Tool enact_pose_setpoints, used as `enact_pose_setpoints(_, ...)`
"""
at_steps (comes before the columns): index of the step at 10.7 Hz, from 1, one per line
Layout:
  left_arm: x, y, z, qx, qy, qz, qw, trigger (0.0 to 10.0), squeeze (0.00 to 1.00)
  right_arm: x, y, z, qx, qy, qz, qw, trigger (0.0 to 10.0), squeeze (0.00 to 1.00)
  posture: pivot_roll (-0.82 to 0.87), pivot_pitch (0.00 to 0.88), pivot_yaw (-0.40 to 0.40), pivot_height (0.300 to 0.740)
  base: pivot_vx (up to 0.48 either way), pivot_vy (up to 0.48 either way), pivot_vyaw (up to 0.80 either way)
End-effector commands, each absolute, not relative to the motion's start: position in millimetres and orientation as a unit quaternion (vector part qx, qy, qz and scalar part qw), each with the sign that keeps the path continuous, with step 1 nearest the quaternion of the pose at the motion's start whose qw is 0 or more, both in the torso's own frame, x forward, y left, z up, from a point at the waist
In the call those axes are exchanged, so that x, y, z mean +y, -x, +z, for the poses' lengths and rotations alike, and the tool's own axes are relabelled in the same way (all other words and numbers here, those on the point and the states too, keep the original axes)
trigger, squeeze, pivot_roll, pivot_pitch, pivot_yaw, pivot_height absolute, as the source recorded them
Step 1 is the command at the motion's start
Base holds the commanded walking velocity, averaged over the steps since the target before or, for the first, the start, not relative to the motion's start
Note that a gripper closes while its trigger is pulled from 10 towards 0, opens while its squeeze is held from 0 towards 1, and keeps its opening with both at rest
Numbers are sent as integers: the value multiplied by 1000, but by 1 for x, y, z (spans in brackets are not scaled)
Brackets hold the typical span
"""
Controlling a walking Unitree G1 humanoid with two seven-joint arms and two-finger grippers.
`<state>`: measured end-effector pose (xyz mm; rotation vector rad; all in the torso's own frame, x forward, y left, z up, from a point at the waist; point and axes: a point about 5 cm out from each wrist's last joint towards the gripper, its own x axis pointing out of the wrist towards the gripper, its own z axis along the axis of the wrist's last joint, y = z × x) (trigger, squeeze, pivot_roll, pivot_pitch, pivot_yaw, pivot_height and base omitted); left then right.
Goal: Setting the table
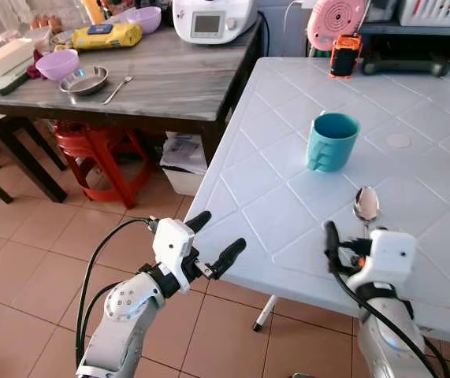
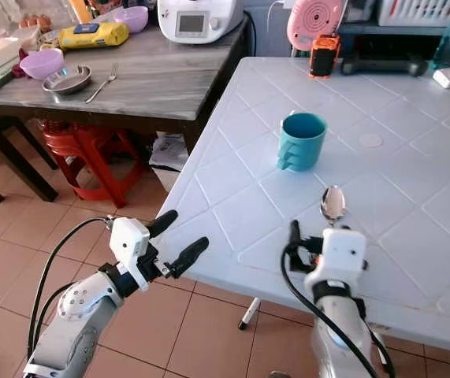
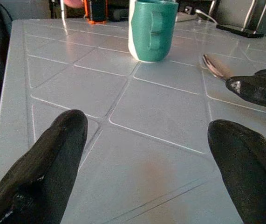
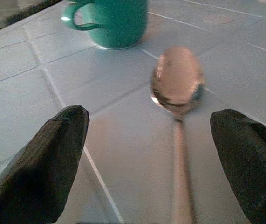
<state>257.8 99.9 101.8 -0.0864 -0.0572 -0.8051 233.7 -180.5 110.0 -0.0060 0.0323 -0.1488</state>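
While the teal mug (image 1: 332,141) and spoon (image 1: 365,206) lie on the white counter (image 1: 264,181) | right tool (image 4: 151,163) spread, straddling the spoon's handle, gripping nothing | left tool (image 1: 215,240) spread at counter edge | fork (image 1: 118,89), bowls likely unplaced.

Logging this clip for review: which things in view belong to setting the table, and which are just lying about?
Job in hand:
teal mug, upright on the white table
spoon lying between the open right gripper fingers
left gripper, open at the table edge

Lying about:
purple bowl
metal dish
fork
white appliance
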Motion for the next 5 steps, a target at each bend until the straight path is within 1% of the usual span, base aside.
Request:
enact_pose_setpoints(1, 103, -259, 104, -30, 36, -393, 918, 10000, 0, -179, -232, 114, 11, 2, -76, 997, 10000, 0, -189, 122, 136, 740, 0, 0, 0)
enact_pose_setpoints(5, 100, -259, 102, -28, 38, -401, 915, 10000, 0, -180, -232, 103, 43, -22, -84, 995, 10000, 0, -196, 121, 140, 740, 0, 0, 0)
